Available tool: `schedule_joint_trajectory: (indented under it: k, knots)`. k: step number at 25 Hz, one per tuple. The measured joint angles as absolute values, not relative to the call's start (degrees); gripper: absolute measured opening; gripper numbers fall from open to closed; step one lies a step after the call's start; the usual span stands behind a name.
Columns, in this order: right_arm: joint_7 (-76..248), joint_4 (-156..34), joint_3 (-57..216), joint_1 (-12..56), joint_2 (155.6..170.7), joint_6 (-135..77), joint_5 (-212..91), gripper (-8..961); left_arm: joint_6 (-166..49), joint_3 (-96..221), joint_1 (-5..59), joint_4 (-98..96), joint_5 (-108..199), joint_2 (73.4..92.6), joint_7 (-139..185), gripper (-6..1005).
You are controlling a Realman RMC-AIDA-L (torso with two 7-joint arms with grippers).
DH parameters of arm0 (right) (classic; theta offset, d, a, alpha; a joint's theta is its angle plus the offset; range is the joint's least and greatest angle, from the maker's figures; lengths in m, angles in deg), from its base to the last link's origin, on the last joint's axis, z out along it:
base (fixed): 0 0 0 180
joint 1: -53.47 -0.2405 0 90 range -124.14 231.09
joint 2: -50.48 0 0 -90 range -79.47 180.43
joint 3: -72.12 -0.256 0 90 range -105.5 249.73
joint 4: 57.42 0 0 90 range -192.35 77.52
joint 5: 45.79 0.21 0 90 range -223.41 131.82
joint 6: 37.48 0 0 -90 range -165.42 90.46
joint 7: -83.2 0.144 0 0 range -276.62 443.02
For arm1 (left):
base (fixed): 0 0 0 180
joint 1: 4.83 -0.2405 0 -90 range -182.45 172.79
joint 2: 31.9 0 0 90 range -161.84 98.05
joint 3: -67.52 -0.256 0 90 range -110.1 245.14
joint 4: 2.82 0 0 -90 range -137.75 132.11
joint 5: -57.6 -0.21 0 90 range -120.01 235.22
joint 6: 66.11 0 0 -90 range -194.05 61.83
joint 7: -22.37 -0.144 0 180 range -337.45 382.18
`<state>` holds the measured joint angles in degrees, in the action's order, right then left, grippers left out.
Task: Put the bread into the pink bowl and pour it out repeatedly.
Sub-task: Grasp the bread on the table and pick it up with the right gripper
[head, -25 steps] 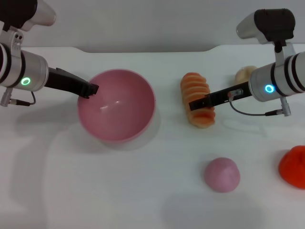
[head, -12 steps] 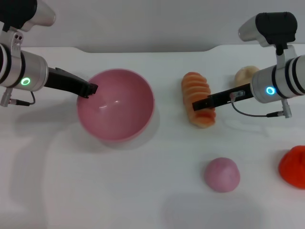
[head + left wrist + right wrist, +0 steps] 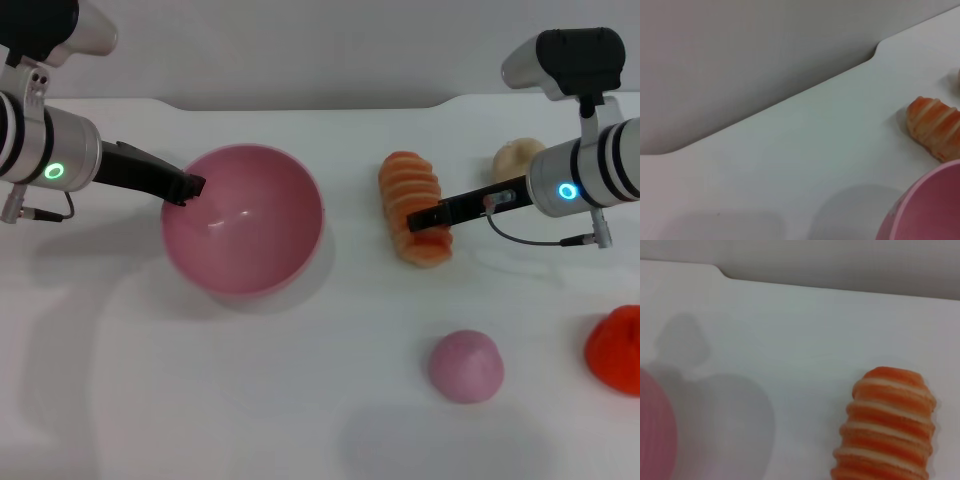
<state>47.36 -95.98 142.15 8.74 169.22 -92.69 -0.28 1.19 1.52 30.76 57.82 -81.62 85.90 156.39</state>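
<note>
Reading from the left of the head view, the left gripper point(image 3: 190, 187) sits at the left rim of the pink bowl point(image 3: 243, 221), apparently pinching that rim, though the contact itself is too dark to confirm. The bowl stands upright and empty on the table point(image 3: 300, 400).

To the right of the bowl, well apart from it, the bread point(image 3: 415, 208) lies on the table with its long axis running away from the robot, tilted slightly. The right gripper point(image 3: 428, 218) reaches in from the right, crossing the near half of the loaf at right angles to that axis. Whether its fingers are apart or clamped on the loaf cannot be determined.

Judgement: the right arm is the nearer one for the pick-up, and a grasp across the narrow width suits this orientation. Transfer then runs leftward to the bowl.

Also on the table: a beige lump point(image 3: 515, 156), a pink dome point(image 3: 466, 366) and a red object point(image 3: 615, 345).
</note>
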Motion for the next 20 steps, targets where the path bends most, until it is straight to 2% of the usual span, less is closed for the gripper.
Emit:
schedule_joint_trajectory:
  k: [17, 20]
  knots:
    - [47.4, -94.7, 143.3, 8.6, 169.37, -91.2, 0.0, 687, 1.2, 1.3, 30.5, 57.8, -81.5, 85.95, 156.3, 44]
    - [47.4, -94.7, 143.5, 8.9, 169.39, -90.4, 0.0, 578, 1.2, 1.3, 30.5, 57.8, -81.5, 85.95, 156.3, 44]
